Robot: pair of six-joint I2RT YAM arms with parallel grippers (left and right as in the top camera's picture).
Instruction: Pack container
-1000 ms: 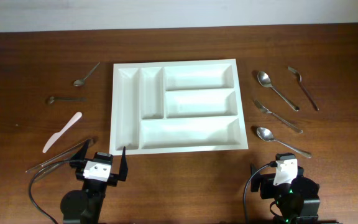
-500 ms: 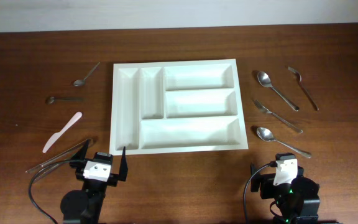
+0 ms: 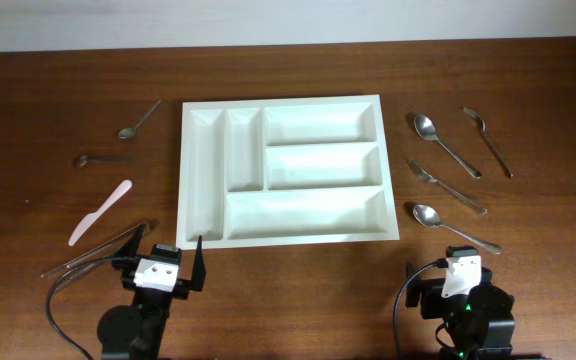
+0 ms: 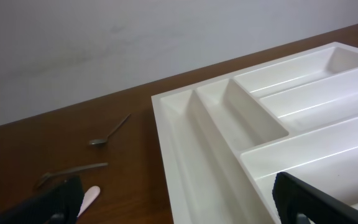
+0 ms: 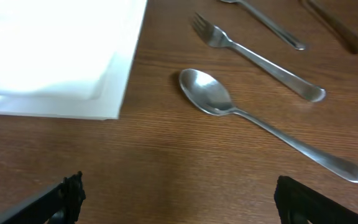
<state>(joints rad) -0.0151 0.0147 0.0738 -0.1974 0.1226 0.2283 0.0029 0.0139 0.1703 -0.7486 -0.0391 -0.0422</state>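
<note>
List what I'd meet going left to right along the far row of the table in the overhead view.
teaspoon → container → large spoon → fork

- Container: large white rectangular plastic cutlery tray, lying flat and upright on the wooden table, long sides parallel to the table's far edge.
- Interior: five compartments. Two narrow long ones run side by side at the left end; two wider ones are stacked to their right; a third wide one spans the near side.
- State: every compartment floor is bare white.
</note>
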